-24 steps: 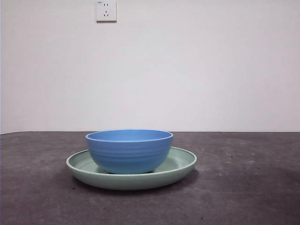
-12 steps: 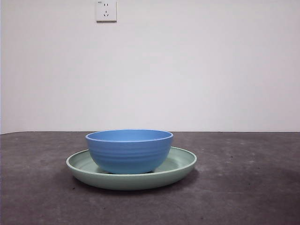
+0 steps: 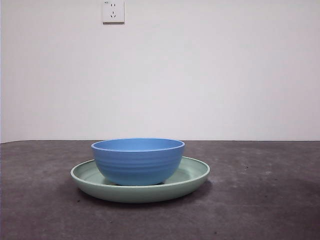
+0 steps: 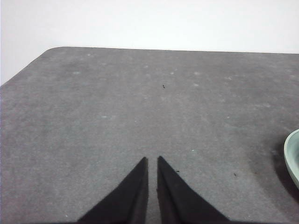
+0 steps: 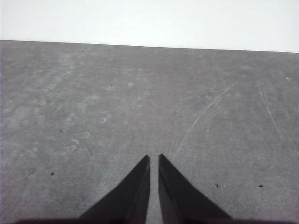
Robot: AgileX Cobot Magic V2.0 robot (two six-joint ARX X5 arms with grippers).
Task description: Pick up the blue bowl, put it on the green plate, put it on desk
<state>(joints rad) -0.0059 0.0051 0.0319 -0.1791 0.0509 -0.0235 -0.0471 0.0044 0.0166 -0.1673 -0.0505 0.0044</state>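
On speckled matte desk [image 3: 260, 210] | ridged glossy blue bowl [image 3: 138, 161] inside shallow green plate [image 3: 192, 176] | both claws together, empty

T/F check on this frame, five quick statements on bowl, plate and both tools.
1. The blue bowl sits inside the green plate. True.
2. The bowl lies tipped on its side. False: it stands upright, opening up.
3. The left tool is clamped on the plate's rim. False: it holds nothing, jaws nearly together over bare desk, with the plate's edge off to one side.
4. The right tool holds nothing, with only desk in its view. True.
5. An arm reaches over the bowl in the front view. False: no arm shows there.
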